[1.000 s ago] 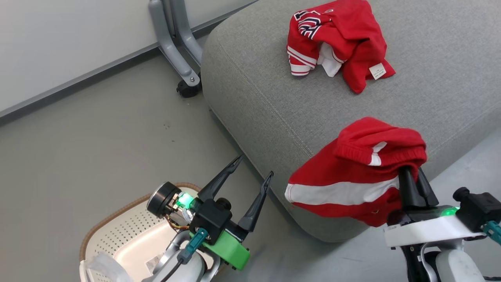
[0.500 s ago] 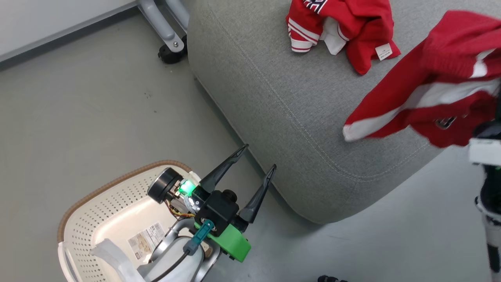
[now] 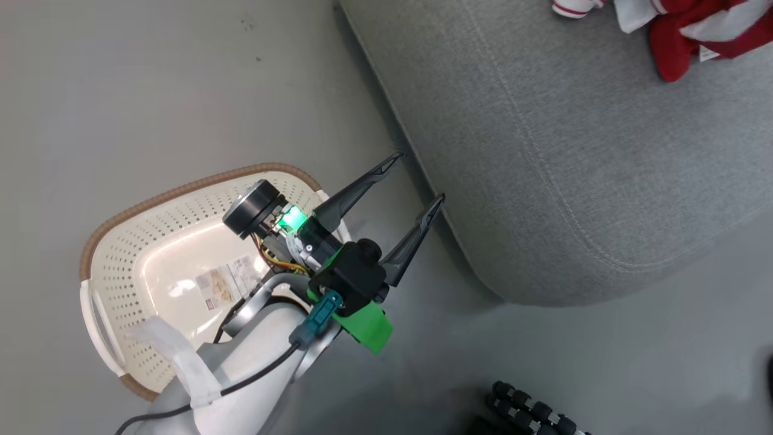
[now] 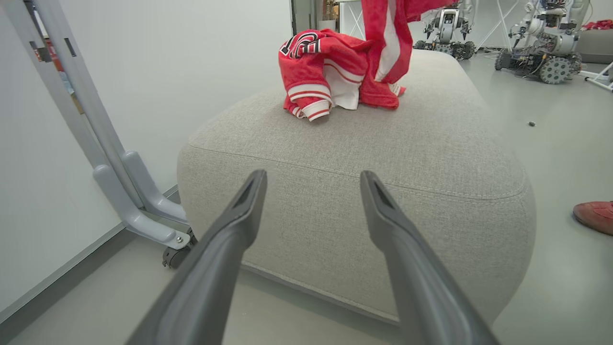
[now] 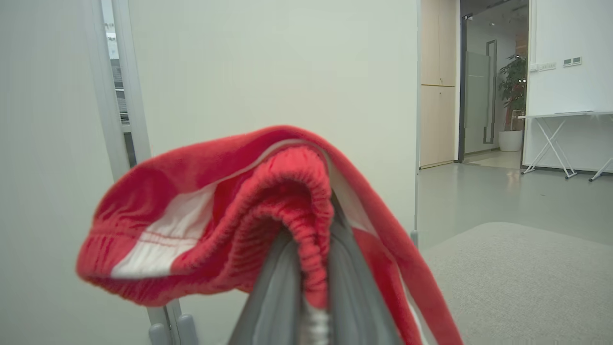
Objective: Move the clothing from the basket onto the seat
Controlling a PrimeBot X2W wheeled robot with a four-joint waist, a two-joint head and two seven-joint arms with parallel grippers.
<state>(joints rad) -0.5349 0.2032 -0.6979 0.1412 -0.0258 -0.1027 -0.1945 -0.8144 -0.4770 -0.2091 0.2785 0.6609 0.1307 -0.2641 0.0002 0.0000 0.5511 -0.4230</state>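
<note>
Transfer step: clothing [image 5: 191, 215] bound for the seat [image 3: 543, 151]
Right end effector [image 5: 313, 258] clamps it; left end effector [image 3: 420, 176] splayed, empty. Next: lower, then release.

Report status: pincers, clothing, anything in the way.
Left pincer open by the basket. Right pincer shut on red garment above the seat. Other garment lies on seat, close beside; nothing else in the way.

Item: second red garment [image 5: 210, 225], pinched in the closed jaws of the right gripper [image 5: 311, 282]. Formerly low over the near corner of the seat [image 4: 364, 158]; now carried up and farther in, hanging close by the first garment [image 4: 325, 76] lying there. Head camera: swung downward, whole view shifted; basket [image 3: 181, 193] shows more fully.
</note>
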